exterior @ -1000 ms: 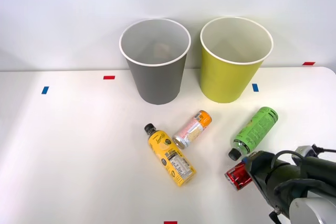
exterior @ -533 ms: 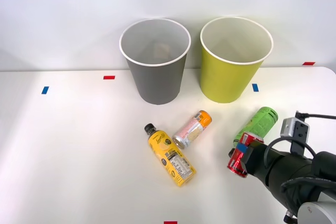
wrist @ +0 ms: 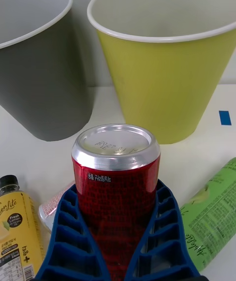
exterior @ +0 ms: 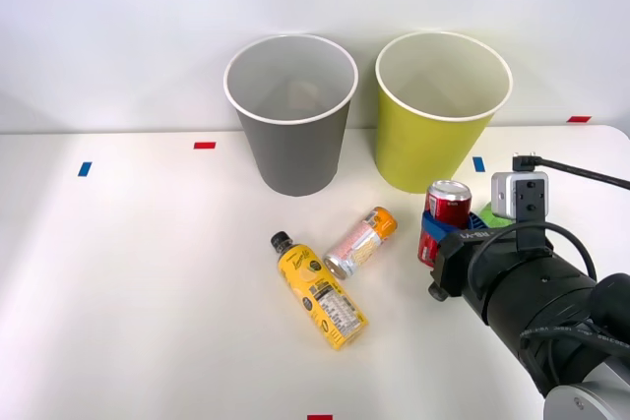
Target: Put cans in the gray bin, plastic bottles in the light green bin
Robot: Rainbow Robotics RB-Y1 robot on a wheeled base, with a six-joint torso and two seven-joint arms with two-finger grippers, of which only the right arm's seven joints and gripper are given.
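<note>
Gripper [wrist: 118,241] on my right arm is clamped around the red can [wrist: 116,172], which stands upright between the blue ribbed fingers [wrist: 73,236] and is lifted off the desk [exterior: 148,292], just in front of the light green bin [exterior: 433,125]. My worry is that this bin is the nearer one, while the can belongs in the gray bin [exterior: 292,135] beside it, so releasing too soon would missort it. I also judge the hold secure, around the middle of the can. The yellow bottle [wrist: 17,232] reads "Fresh Lemon" and "Lite"; the green bottle [wrist: 216,217] near the can has print too small to read
</note>
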